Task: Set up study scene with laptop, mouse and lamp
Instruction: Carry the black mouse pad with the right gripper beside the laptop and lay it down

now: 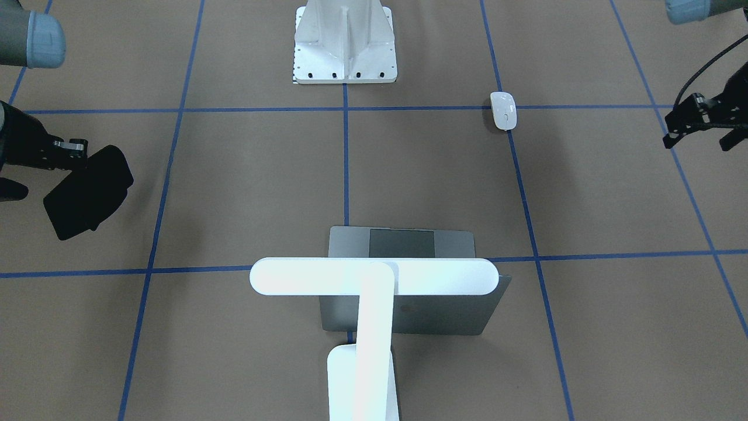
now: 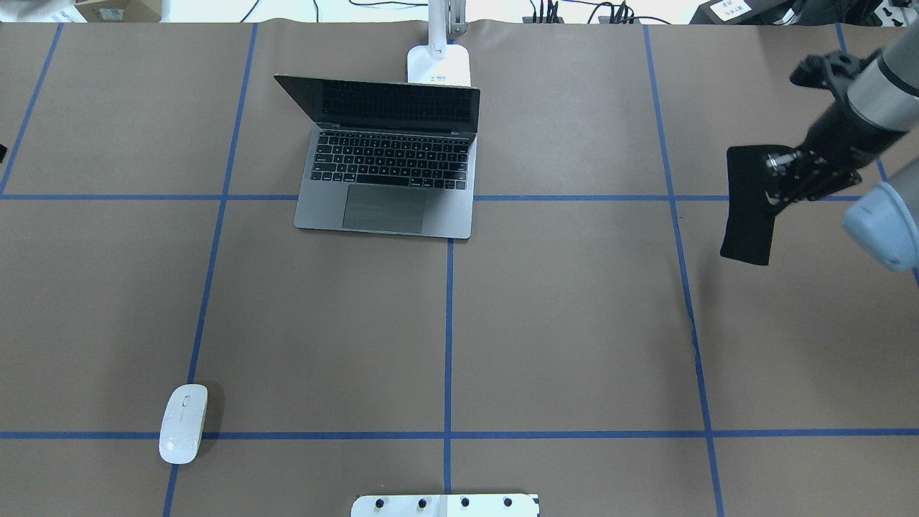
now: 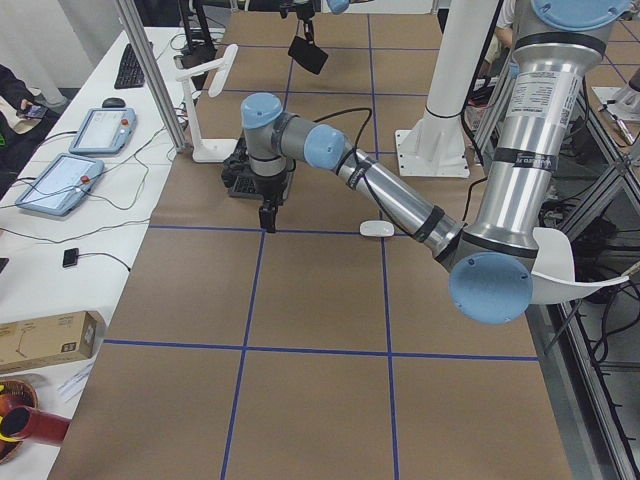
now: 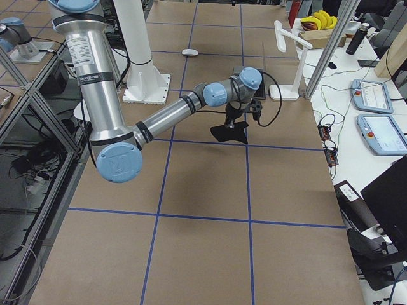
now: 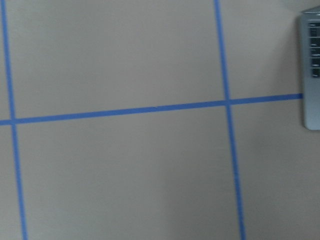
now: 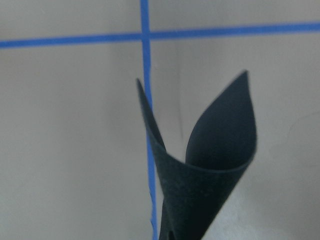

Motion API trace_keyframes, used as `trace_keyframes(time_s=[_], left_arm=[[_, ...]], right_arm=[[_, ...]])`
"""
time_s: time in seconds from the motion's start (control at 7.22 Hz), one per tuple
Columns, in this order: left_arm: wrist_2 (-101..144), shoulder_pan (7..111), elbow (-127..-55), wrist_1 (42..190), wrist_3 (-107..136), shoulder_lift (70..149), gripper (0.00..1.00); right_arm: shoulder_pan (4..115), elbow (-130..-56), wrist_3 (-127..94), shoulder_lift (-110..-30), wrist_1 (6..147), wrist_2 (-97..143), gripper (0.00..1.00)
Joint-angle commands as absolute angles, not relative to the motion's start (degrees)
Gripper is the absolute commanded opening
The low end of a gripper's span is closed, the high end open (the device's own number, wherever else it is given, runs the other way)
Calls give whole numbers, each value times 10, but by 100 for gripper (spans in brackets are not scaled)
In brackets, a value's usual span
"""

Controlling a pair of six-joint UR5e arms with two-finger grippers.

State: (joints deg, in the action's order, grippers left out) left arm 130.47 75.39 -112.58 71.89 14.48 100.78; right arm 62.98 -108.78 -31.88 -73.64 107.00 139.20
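The grey laptop (image 2: 391,161) stands open at the far middle of the table, keys toward the robot. The white lamp (image 2: 439,61) stands right behind it; in the front-facing view its bar head (image 1: 374,278) spans over the laptop's lid (image 1: 421,316). The white mouse (image 2: 183,424) lies alone on the near left. My right gripper (image 2: 779,169) is shut on a flat black mat (image 2: 750,205) that hangs curled (image 6: 210,165) above the table's right side. My left gripper (image 1: 698,140) hovers open and empty over the table's left end, to the left of the mouse (image 1: 503,110).
The white bolted pedestal (image 1: 345,41) stands at the robot's side of the table, in the middle. Blue tape lines mark a grid on the brown table. The left wrist view shows bare table and the laptop's corner (image 5: 311,75).
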Motion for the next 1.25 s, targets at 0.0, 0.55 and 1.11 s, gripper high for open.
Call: trace_keyframes(time_s=[0.0,0.55,1.11], left_arm=[[1304,807,-1060,725,45,1008,99],[1304,891,-966,766,-94,1005,99],[1303,939,-946,770,-161,1004,99]], right_arm=[[612,-1093,-356,-652,1125,1347,0],[503,-1082,-491,-580,1114,1285,0],[437,-1049,-595,-545,1022,1232,0]])
